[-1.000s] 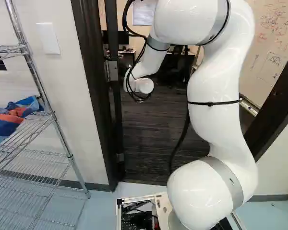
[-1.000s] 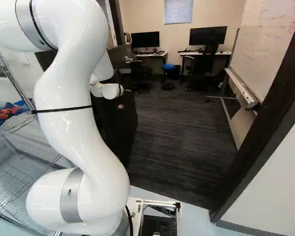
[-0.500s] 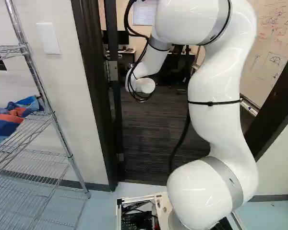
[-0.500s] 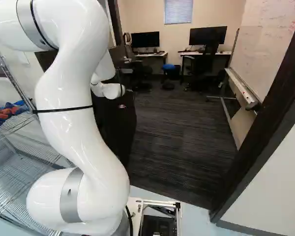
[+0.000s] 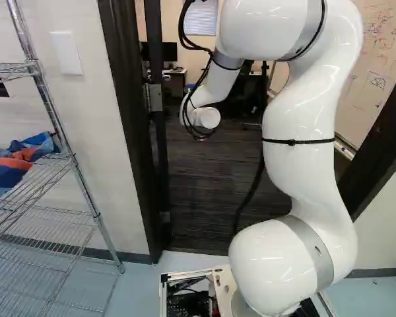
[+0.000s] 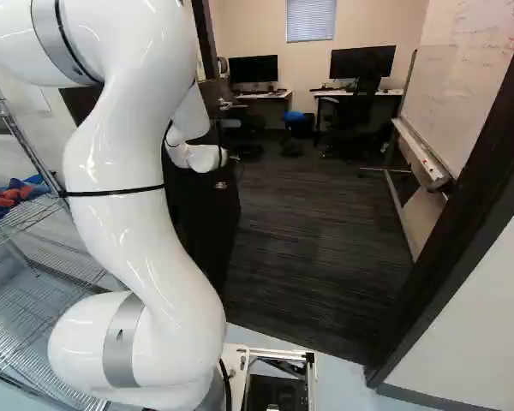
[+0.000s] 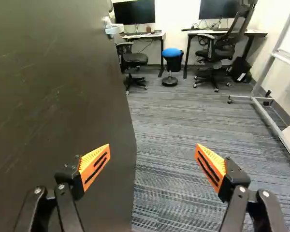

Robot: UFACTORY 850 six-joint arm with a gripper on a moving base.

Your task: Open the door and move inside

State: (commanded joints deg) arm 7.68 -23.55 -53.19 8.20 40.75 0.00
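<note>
Where the door (image 6: 207, 210) stands: swung open, left of the middle in the right base view, its edge showing between the jaws.
Jaws: spread wide, orange pads (image 7: 95, 166) well apart.
Arm (image 5: 303, 132): raised at the doorway, bent toward the door.
Carpet (image 7: 169, 145): dark, striped, beyond the door.
Blue-topped stool (image 7: 172, 53): on the carpet, between two office chairs (image 7: 135, 59).
Whiteboard (image 6: 463, 86): right of the carpet in the right base view.

The white arm (image 5: 305, 172) stands before an apparently open door (image 5: 161, 142).
</note>
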